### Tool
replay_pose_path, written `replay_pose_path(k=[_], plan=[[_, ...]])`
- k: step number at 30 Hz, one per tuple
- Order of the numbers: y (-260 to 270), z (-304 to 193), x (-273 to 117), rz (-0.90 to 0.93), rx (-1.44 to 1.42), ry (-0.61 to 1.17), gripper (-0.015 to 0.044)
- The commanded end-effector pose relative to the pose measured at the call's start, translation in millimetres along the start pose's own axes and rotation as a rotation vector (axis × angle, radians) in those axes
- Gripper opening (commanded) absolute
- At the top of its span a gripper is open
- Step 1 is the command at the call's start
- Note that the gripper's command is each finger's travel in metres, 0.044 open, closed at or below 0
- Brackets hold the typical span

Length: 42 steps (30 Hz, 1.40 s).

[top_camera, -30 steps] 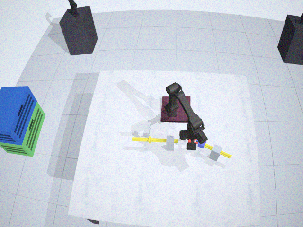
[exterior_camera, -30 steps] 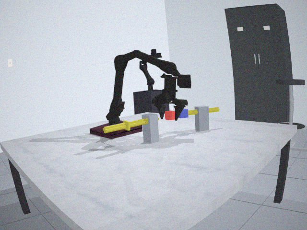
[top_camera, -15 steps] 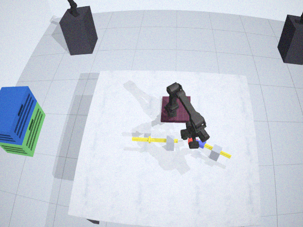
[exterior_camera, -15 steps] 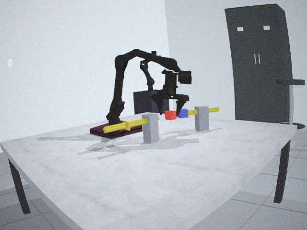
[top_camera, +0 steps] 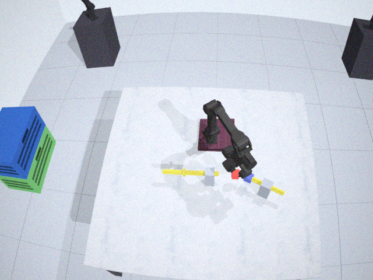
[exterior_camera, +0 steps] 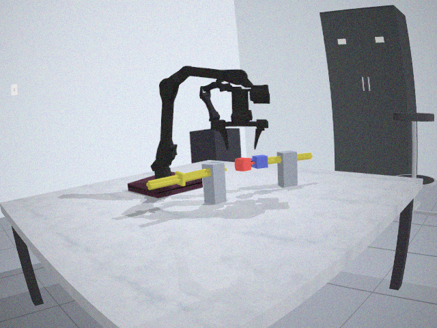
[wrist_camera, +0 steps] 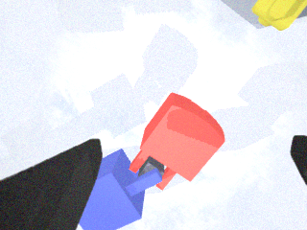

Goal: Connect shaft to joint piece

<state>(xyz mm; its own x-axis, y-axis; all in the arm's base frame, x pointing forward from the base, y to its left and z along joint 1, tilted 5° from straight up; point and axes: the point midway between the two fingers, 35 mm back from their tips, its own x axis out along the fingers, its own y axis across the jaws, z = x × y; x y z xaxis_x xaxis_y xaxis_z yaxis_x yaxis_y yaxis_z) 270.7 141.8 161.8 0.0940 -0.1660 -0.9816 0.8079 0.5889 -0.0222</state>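
Note:
The red joint piece (top_camera: pixel 235 174) (exterior_camera: pixel 242 164) (wrist_camera: pixel 182 139) hangs on hinges at the blue end piece (top_camera: pixel 248 178) (exterior_camera: pixel 260 161) (wrist_camera: pixel 110 201) of the first yellow shaft (top_camera: pixel 277 191) (exterior_camera: pixel 304 156), which its grey block (top_camera: pixel 264 191) (exterior_camera: pixel 287 169) carries. It is turned toward the second yellow shaft (top_camera: pixel 173 171) (exterior_camera: pixel 162 182) (wrist_camera: pixel 280 11), roughly in line with it; exact alignment cannot be told. That shaft runs through the other grey block (top_camera: pixel 209 177) (exterior_camera: pixel 214 183), its tip apart from the red piece. My gripper (exterior_camera: pixel 241 148) is wide open and empty, above the red piece, not touching it.
A collar (top_camera: pixel 183 172) (exterior_camera: pixel 181 178) sits on the second shaft, left of its block. The arm stands on a dark red base plate (top_camera: pixel 206 146) on the white table (top_camera: pixel 144 241) (exterior_camera: pixel 212 268). Blue and green crates stand off the table's left side.

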Motion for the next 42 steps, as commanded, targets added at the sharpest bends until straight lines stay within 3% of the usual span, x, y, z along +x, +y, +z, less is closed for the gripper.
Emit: replay_pose_path(k=[1, 17, 28, 42], plan=[[-1, 2, -16, 0.026, -0.144, 0.015, 0.044], [-13, 9, -68, 0.119, -0.679, 0.03, 0.044], [-14, 10, -70, 0.121, -0.685, 0.025, 0.044], [-43, 91, -33, 0.067, -0.304, 0.059, 0.0072]])
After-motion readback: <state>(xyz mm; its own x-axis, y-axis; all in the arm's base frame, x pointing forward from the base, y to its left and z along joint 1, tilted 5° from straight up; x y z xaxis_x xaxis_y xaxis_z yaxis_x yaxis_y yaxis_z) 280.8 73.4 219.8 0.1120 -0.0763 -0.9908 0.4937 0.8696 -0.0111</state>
